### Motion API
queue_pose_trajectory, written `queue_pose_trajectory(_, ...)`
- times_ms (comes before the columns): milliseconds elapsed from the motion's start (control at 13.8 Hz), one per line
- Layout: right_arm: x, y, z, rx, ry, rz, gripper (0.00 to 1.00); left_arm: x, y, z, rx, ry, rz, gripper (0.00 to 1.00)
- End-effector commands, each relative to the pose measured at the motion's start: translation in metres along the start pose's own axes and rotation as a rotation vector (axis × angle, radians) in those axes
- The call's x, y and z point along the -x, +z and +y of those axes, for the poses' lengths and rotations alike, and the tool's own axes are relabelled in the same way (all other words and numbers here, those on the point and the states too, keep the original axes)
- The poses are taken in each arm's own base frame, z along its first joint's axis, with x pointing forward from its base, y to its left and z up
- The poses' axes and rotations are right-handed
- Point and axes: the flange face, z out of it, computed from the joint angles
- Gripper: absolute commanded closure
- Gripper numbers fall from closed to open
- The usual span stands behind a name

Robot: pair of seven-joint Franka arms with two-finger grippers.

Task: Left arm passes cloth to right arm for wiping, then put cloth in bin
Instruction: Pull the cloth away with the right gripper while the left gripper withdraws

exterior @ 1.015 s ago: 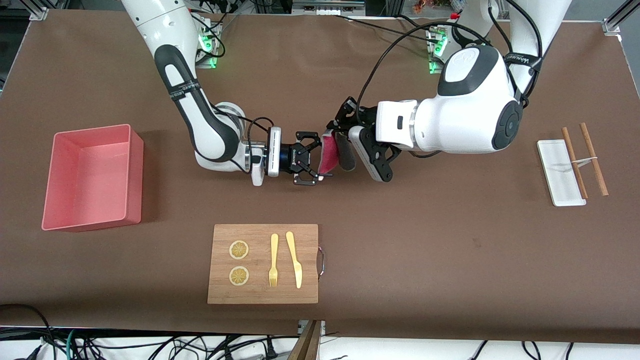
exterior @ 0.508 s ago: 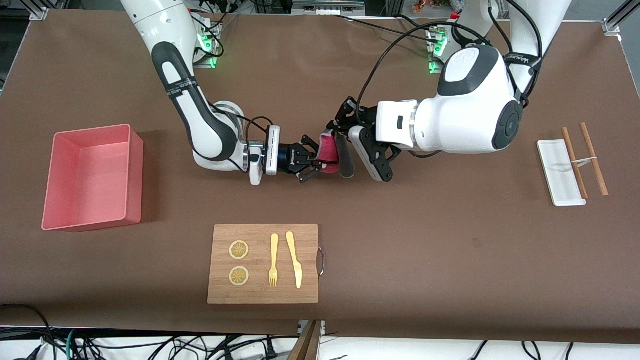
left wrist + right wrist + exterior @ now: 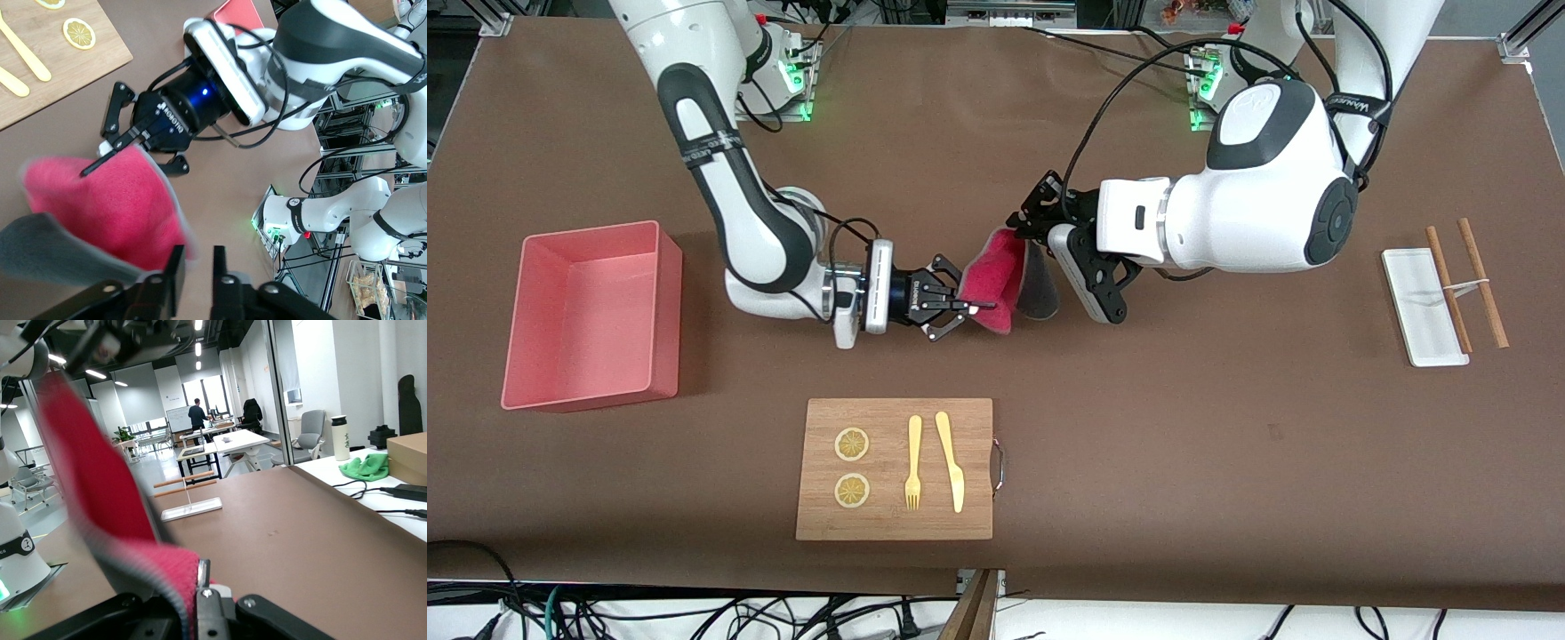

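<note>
**Cloth changing hands above the table**

The left gripper (image 3: 1036, 233) has its jaws slightly parted, the cloth's (image 3: 996, 277) top corner between them; whether they grip it, I cannot tell. The right gripper (image 3: 960, 307) is clamped on the lower red edge. The left should release fully before the right draws toward the bin (image 3: 660, 267), lest the cloth stretch taut.

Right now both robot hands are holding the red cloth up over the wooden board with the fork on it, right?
Not quite. The right gripper and left gripper do hold the cloth between them, but over bare brown table, not over the wooden board. The board lies nearer the camera, as the front view shows.
</note>
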Motion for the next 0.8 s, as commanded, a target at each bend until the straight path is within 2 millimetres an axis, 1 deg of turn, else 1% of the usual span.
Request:
queue_pose_trajectory(0, -0.025, -0.014, 0.001, 0.001, 0.043, -0.032, 1.0, 0.005, -0.023, 0.014, -0.028, 0.016, 0.031, 0.0)
queue_pose_trajectory(145, -0.042, -0.037, 0.006, 0.005, 0.061, -0.113, 1.0, 0.011, -0.035, 0.02, -0.075, 0.028, 0.032, 0.0)
queue_pose_trajectory(290, -0.065, -0.075, 0.008, 0.02, 0.105, -0.233, 1.0, 0.022, -0.056, 0.012, -0.237, 0.053, -0.021, 0.0)
queue_pose_trajectory(435, -0.09, -0.116, 0.002, 0.052, 0.163, -0.393, 1.0, 0.04, -0.08, -0.005, -0.418, 0.053, -0.111, 0.0)
queue_pose_trajectory(508, -0.101, -0.132, -0.002, 0.076, 0.191, -0.473, 1.0, 0.045, -0.09, -0.014, -0.502, 0.052, -0.142, 0.0)
queue_pose_trajectory(653, -0.121, -0.152, -0.016, 0.106, 0.273, -0.616, 1.0, 0.059, -0.108, -0.037, -0.632, 0.018, -0.23, 0.0)
queue_pose_trajectory(725, -0.129, -0.164, -0.022, 0.144, 0.32, -0.709, 1.0, 0.067, -0.123, -0.048, -0.685, -0.012, -0.264, 0.0)
